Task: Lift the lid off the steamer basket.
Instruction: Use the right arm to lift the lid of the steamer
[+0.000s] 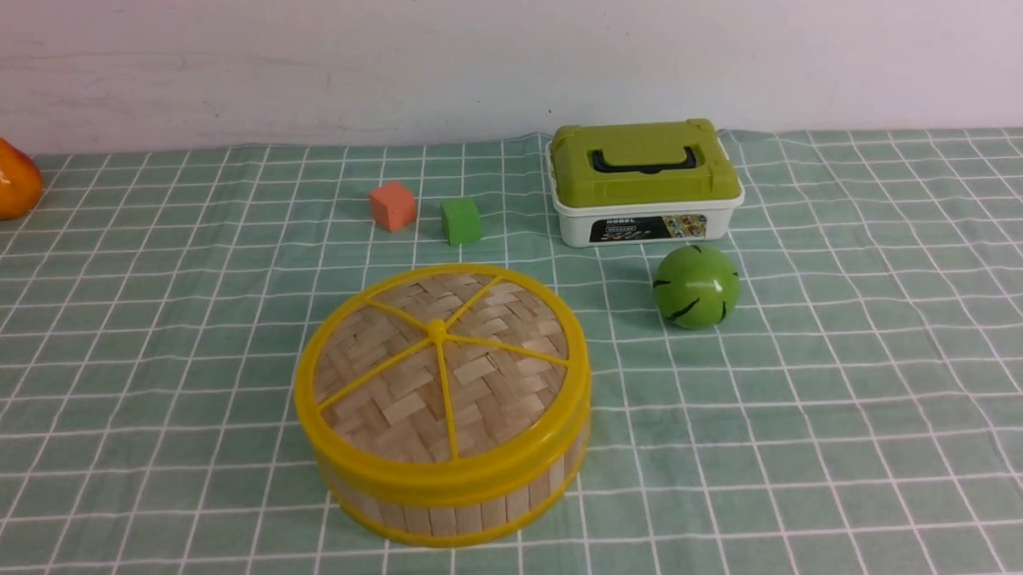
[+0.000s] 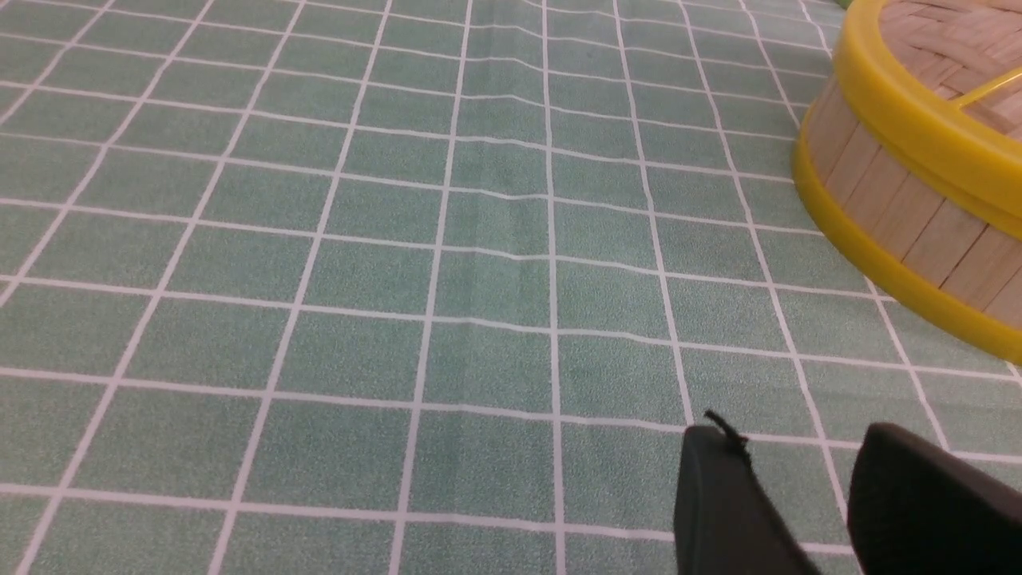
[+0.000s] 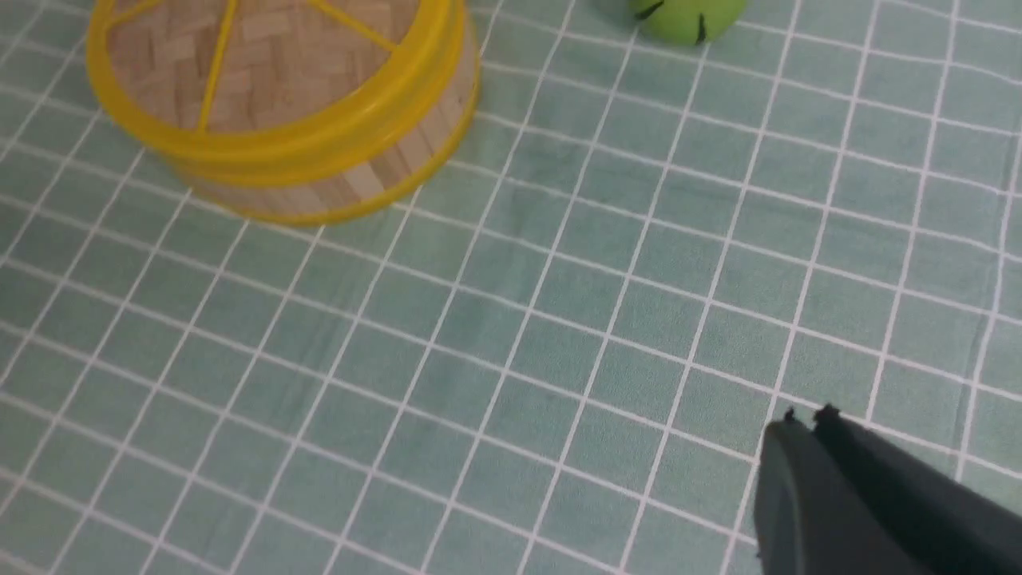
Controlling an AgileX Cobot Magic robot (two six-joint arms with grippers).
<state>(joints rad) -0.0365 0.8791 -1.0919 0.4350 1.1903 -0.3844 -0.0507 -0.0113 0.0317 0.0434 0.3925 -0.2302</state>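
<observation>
Steamer basket (image 1: 451, 502) nearest, lid (image 1: 442, 366) seated; right gripper (image 3: 806, 419) pinched shut, empty; left gripper (image 2: 794, 435) parted, both well apart from it. I fear a snug rim lifting the basket too.

On my right wrist feed, the right gripper (image 3: 806, 419) has its jaws pressed together, empty, above the green checked tablecloth (image 3: 559, 319). The lid (image 3: 279, 56) sits on the steamer basket (image 3: 383, 172), well apart from the gripper. A green ball (image 3: 687, 16) lies near the basket.
</observation>
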